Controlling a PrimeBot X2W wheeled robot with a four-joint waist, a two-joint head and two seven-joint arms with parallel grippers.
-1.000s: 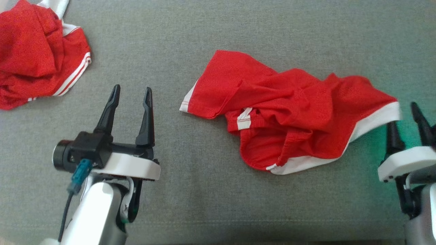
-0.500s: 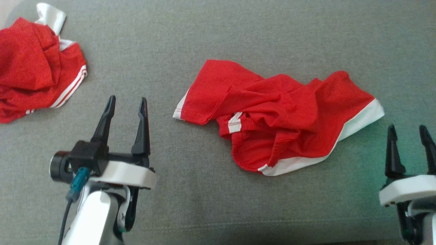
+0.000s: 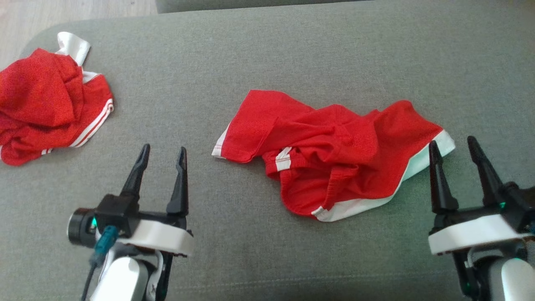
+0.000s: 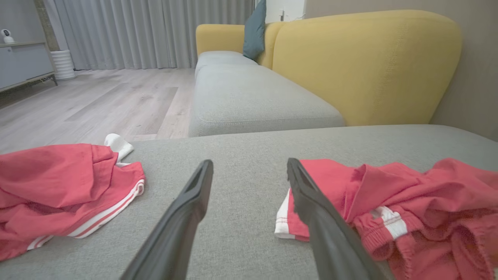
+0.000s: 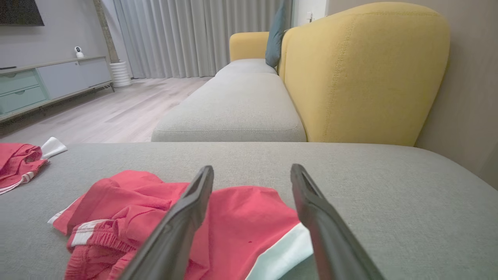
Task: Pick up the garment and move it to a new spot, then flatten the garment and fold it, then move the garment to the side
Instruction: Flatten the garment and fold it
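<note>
Red crumpled cloth garment with white trim (image 3: 334, 154) lies mid-seat on the grey sofa cushion (image 3: 267, 50); our left gripper (image 3: 164, 148) and right gripper (image 3: 452, 140) both stand spread, empty, flanking it; we'd pinch the outer hems, single layers, then draw apart gently.

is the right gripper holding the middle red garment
No, the right gripper stands open and the garment lies loose on the grey cushion.
</note>
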